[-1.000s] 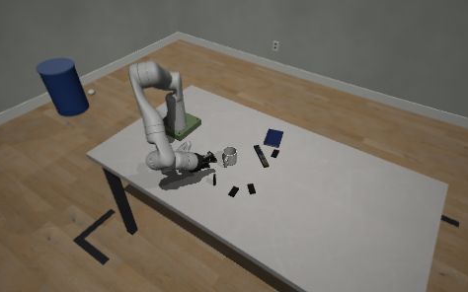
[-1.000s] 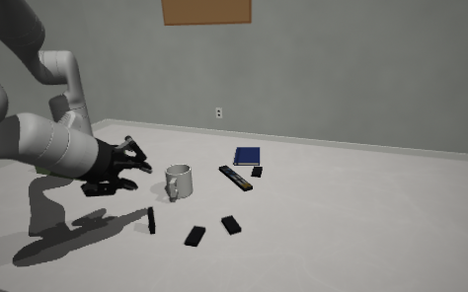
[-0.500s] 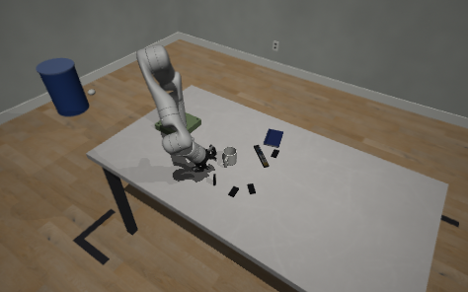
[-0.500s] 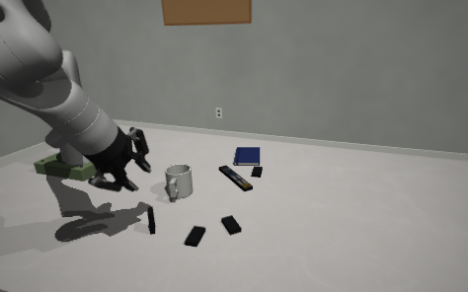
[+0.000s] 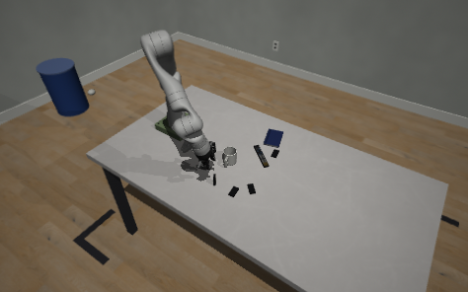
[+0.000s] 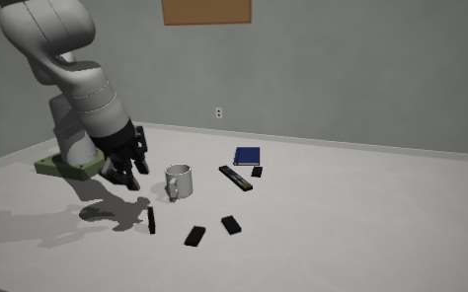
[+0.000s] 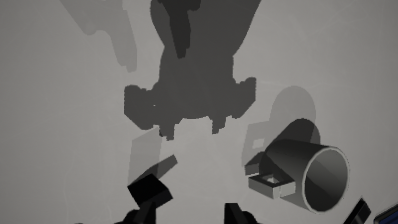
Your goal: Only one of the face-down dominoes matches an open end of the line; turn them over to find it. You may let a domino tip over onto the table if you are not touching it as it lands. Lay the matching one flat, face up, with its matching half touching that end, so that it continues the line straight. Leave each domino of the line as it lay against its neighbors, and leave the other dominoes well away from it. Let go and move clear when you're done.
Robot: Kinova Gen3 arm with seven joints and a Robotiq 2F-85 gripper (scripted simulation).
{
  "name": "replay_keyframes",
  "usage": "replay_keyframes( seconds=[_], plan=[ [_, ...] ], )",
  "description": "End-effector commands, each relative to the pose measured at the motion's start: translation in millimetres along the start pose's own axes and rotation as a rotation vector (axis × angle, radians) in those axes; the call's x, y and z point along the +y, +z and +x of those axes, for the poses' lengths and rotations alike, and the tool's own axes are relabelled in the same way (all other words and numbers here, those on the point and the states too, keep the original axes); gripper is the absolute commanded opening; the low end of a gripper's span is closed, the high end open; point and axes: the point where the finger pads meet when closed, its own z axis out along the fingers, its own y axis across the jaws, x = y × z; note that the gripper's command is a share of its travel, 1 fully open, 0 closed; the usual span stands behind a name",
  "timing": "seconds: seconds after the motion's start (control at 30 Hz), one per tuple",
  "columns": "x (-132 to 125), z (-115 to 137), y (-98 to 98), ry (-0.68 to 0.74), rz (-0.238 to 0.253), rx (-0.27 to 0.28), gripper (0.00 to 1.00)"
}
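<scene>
The line of dominoes (image 5: 261, 156) (image 6: 235, 178) is a dark strip with small coloured marks; its pips are too small to read. One black domino (image 5: 214, 180) (image 6: 151, 220) (image 7: 149, 190) stands up, its face not readable. Two black dominoes lie flat near the front: one domino (image 5: 233, 191) (image 6: 195, 236) and another domino (image 5: 251, 188) (image 6: 231, 225). A further small dark domino (image 5: 274, 154) (image 6: 257, 172) lies right of the line, by the book. My gripper (image 5: 210, 163) (image 6: 139, 180) (image 7: 190, 212) is partly open and empty, above the table, behind the standing domino and left of the mug.
A grey mug (image 5: 230, 156) (image 6: 179, 181) (image 7: 300, 172) stands between my gripper and the line, near the standing domino. A blue book (image 5: 273, 138) (image 6: 247, 156) lies behind the line. The green robot base (image 6: 63, 169) is at the back left of the table (image 5: 359, 207).
</scene>
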Motion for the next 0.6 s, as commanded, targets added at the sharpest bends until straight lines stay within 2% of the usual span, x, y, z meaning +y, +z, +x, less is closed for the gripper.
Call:
replay_keyframes(
  seconds=[0.0, 0.1, 0.57],
  plan=[
    [0.2, -0.3, -0.5, -0.088, 0.07, -0.009, 0.49],
    [0.2, -0.2, -0.4, -0.104, 0.082, -0.009, 0.49],
    [0.6, -0.3, -0.1, -0.287, 0.215, -0.013, 0.49]
  ],
)
